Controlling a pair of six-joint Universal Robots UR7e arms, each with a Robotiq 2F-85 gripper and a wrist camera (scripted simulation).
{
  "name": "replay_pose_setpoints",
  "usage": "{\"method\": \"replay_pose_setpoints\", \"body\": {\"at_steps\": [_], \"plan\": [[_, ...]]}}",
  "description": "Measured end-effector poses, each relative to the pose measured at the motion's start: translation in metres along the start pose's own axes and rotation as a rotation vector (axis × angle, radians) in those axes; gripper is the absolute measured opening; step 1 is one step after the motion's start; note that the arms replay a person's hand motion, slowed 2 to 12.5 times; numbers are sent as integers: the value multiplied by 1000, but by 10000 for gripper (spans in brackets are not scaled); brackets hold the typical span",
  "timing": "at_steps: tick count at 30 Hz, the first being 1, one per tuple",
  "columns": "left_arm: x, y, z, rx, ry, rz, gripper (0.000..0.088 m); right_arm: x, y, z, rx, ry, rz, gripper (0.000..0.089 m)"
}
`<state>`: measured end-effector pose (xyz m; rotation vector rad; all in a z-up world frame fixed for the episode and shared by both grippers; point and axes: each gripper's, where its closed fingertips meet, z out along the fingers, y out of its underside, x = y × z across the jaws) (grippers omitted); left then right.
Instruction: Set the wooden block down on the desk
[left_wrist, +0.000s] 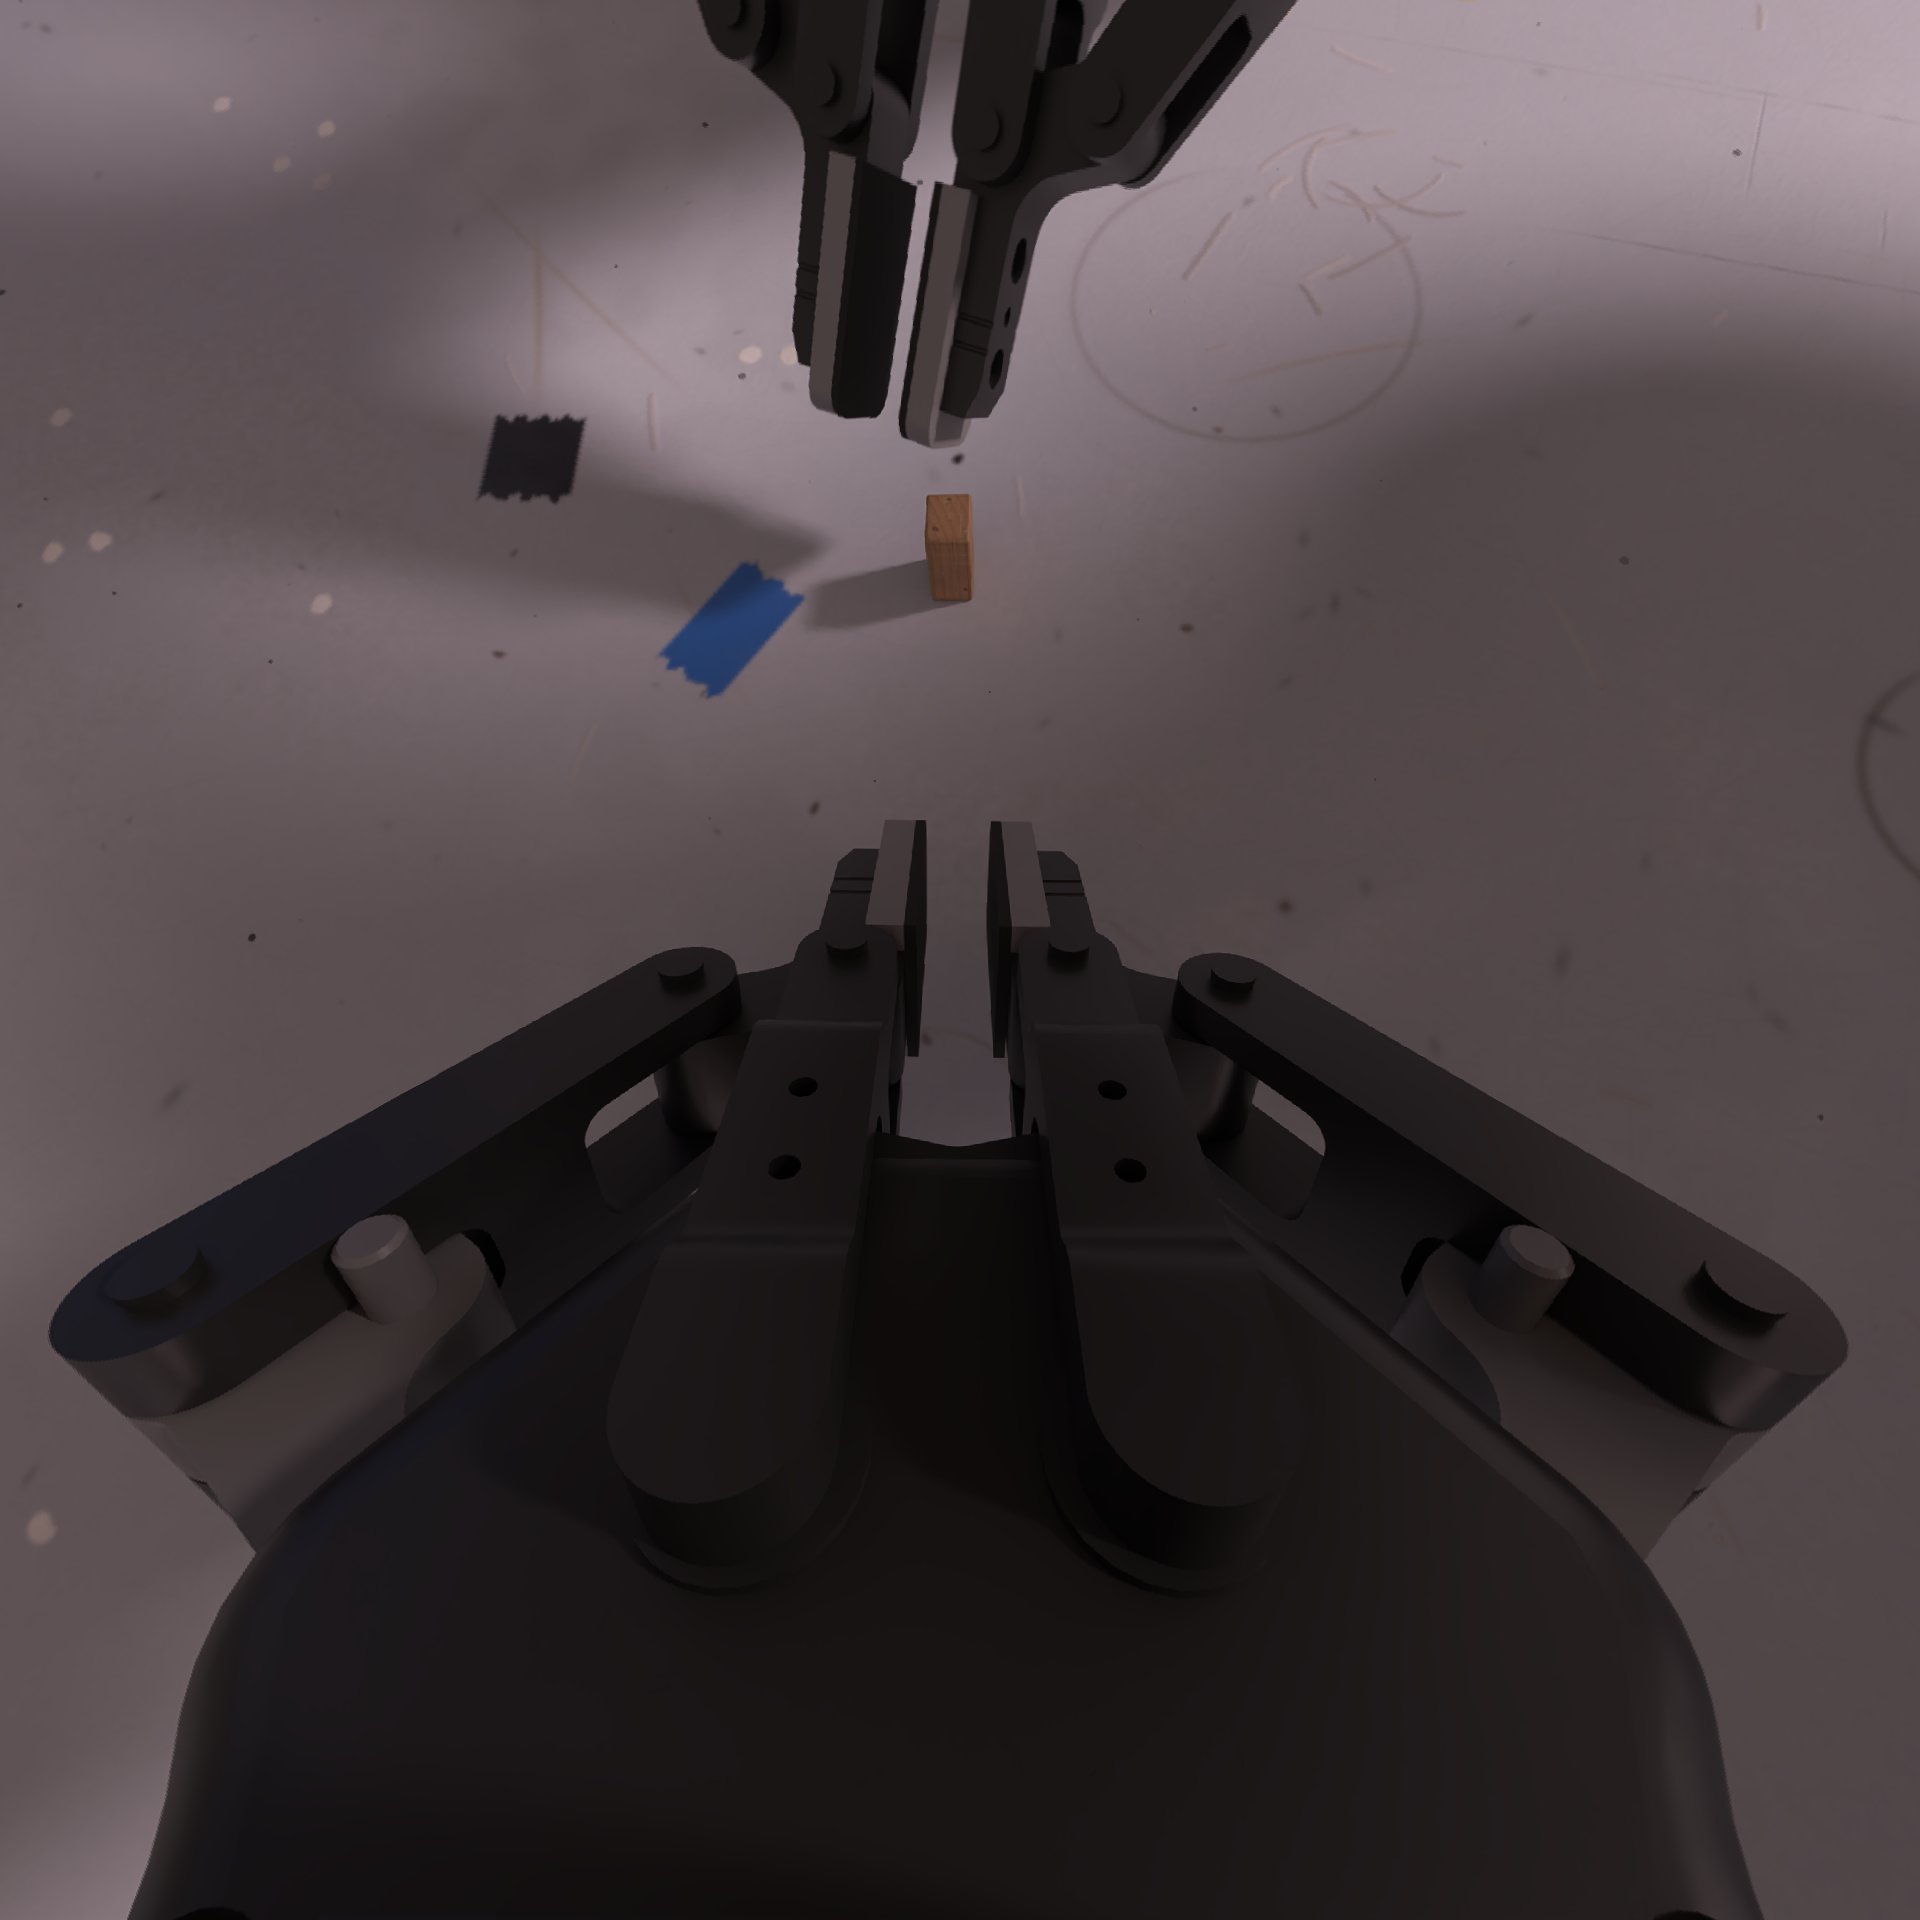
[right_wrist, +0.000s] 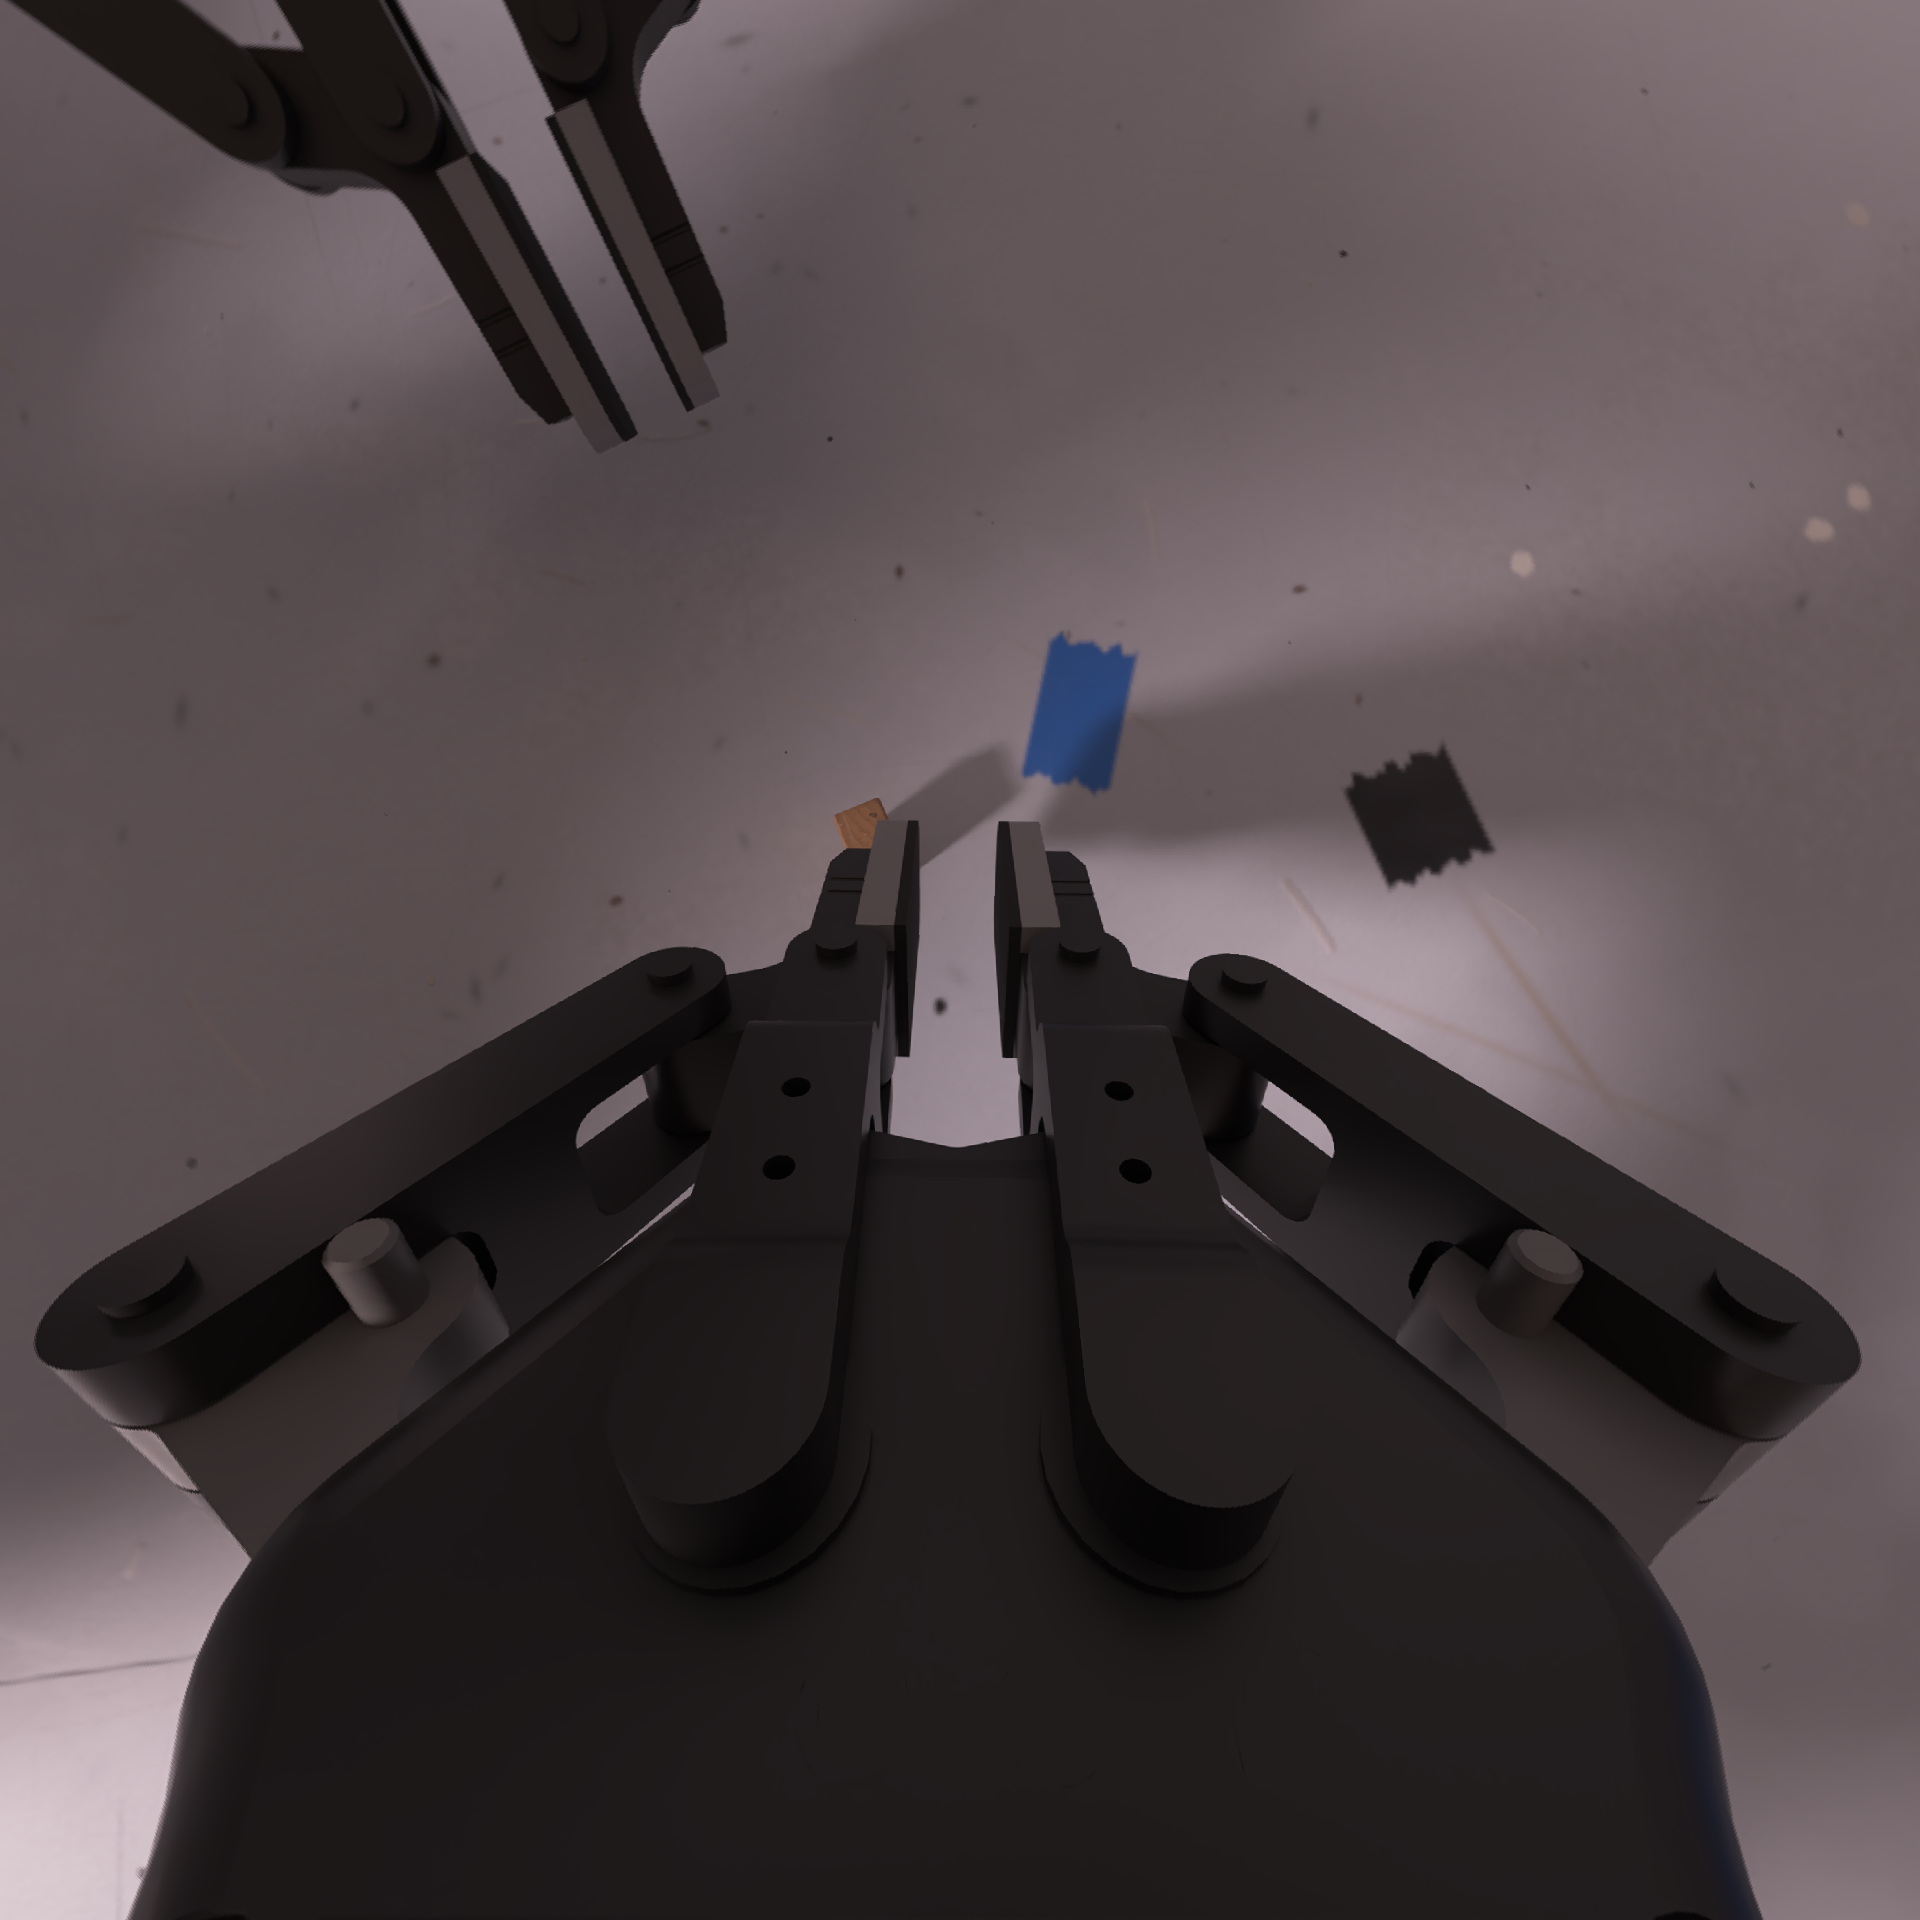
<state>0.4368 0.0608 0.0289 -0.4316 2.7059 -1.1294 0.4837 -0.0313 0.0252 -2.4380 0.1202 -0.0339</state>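
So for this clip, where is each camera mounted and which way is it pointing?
Left wrist view: sits on the left tool, looks down at the desk; its own narrowly parted fingers show, with the right tool above the upright wooden block.
Right wrist view: sits on the right tool, also facing the desk; own fingers partly hide the block; left tool shows top left.
Shared: block, blue tape, black patch.
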Motion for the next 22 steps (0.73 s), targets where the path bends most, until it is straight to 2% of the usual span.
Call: {"method": "replay_pose_setpoints", "body": {"at_steps": [7, 12, 18, 22], "plan": [[-1, 0, -1, 9, -3, -6, 108, -6, 2, -7, 62, 51, 150, 227], [-4, -1, -3, 14, -5, -7, 111, -9, 3, -10, 93, 114, 250, 304], [-10, -3, -6, 12, -7, 10, 126, -14, 8, -10, 101, 202, 430, 418], [-14, -3, -8, 4, -1, 39, 134, -12, 14, -15, 94, 293, 552, 533]]}}
